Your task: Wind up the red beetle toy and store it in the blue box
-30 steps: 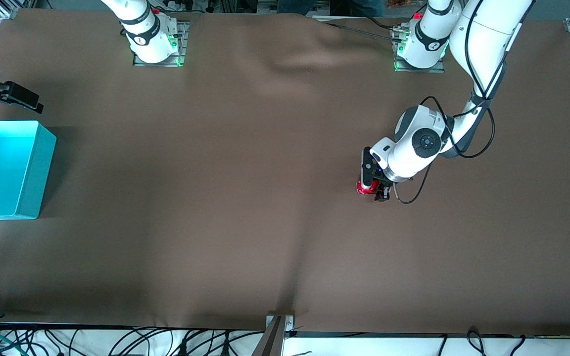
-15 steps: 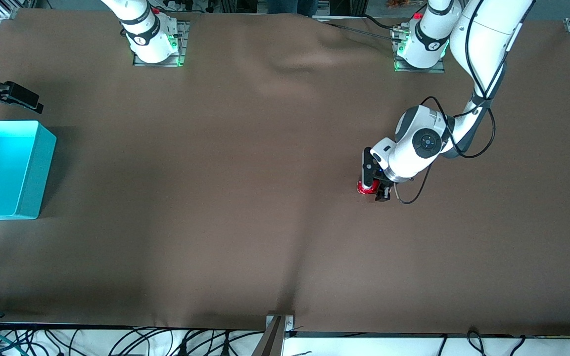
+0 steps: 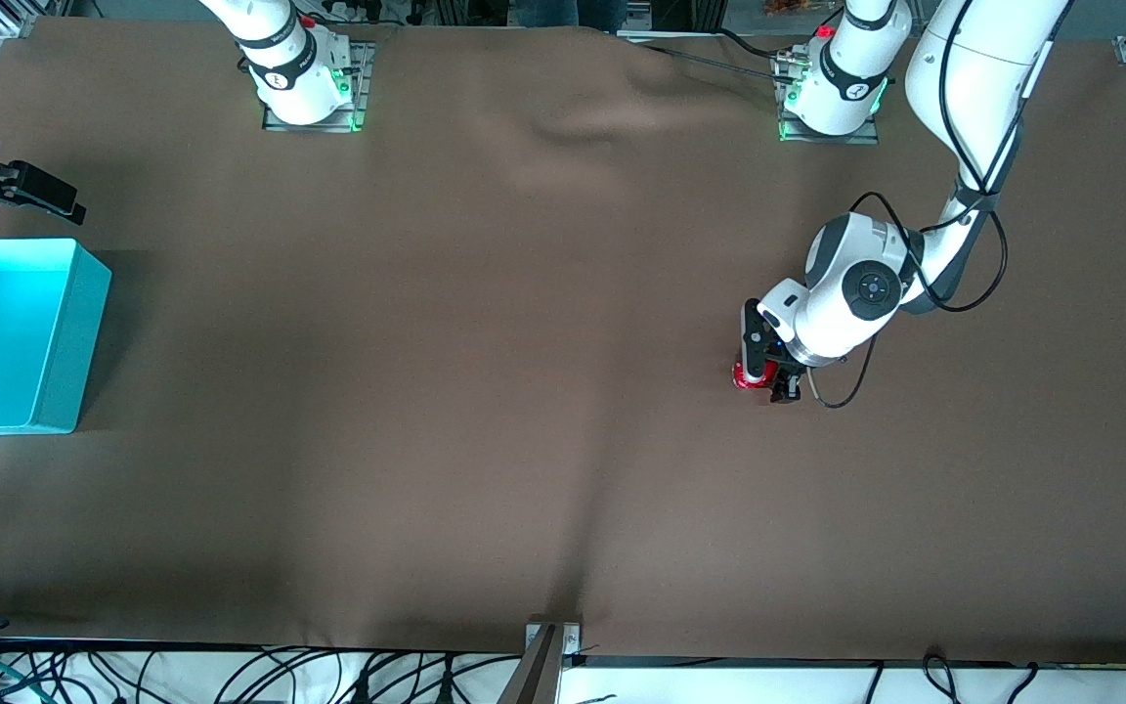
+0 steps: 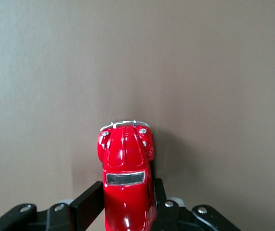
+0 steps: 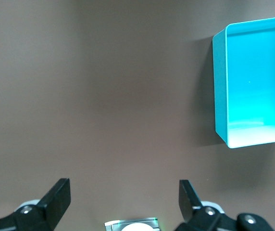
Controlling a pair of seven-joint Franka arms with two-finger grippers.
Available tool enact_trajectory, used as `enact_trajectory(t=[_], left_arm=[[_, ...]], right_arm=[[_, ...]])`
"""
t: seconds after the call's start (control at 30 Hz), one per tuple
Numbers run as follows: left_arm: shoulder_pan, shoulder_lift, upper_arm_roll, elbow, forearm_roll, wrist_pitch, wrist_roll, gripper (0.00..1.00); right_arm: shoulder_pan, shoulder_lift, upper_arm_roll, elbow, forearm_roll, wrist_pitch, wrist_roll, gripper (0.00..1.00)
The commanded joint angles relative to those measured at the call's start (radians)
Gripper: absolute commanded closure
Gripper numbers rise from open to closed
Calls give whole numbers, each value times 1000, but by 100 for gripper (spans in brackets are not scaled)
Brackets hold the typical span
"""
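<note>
Left gripper (image 3: 766, 379), jaws clamped on red beetle toy (image 3: 749, 374), dragged it toward left arm's bench end: winding. Right gripper (image 5: 123, 197) waits, jaws wide; blue box (image 3: 64, 332) empty.

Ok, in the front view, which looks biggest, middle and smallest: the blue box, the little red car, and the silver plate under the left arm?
1. blue box
2. silver base plate
3. red beetle toy, partly hidden by the left gripper shut on it

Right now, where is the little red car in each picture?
Front view: the red beetle toy sits on the brown cloth, pinched by the left gripper.
Left wrist view: it fills the lower middle, nose pointing away, between the black fingers.
Right wrist view: not in it.
Shared landmark: the brown cloth shows in all three.
</note>
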Motion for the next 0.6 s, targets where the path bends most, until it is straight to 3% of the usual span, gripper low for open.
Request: enact_trajectory(t=[0.0,0.57], left_arm=[[41,28,32,-12,39,22,67,93],[116,31,121,-12,42,19,208,93]], right_arm=[[-5,-5,3,2,8,-4,-1,0],[-5,-6,1,2,10,-5,-4,0]])
